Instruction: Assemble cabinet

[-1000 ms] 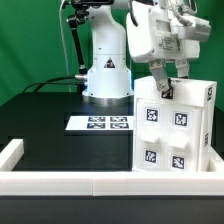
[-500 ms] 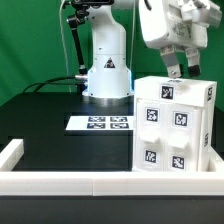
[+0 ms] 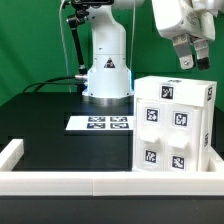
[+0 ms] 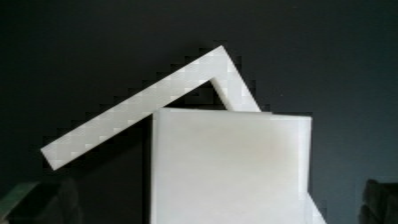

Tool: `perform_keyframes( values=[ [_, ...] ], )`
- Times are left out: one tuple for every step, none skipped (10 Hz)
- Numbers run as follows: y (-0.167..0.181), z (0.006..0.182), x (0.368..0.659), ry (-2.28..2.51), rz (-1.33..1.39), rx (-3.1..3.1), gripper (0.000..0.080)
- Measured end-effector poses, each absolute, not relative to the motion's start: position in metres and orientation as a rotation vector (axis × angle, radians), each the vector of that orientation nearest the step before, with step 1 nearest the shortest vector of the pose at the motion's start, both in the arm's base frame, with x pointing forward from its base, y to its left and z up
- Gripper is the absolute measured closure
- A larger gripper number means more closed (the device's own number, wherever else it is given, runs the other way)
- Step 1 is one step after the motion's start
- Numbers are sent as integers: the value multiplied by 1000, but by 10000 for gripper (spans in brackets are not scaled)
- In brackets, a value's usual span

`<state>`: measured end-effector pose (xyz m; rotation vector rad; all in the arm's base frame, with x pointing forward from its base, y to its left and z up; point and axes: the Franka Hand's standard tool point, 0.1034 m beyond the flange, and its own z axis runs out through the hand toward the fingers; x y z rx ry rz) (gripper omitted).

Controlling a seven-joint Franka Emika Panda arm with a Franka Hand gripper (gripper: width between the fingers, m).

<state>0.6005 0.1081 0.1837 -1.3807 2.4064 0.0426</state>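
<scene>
Green backdrop fills the upper frame behind a black desk (image 3: pixel 40 120). At the lower right of the exterior view stands the cabinet (image 3: pixel 174 125), upright on the desk, with tags on its front. At the upper right the claw (image 3: pixel 193 60) hangs above it, apart from it, fingers spread and holding nothing. Near mid-frame lies the marker board (image 3: pixel 100 123), with a white border rail (image 3: pixel 70 183) along the bottom edge.

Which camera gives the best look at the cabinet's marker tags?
The exterior view: the cabinet stands whole there, several tags facing the camera. The wrist view shows only plain white surfaces of it, no tags.
</scene>
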Motion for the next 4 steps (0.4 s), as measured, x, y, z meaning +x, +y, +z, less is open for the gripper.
perform_keyframes(
  values=[
    [108,184,600,2405,42,-1383,2],
    [108,184,600,2404,42,-1386,2],
    [108,184,600,2402,41,-1388,2],
    [108,183,600,2401,41,-1391,2]
  ],
)
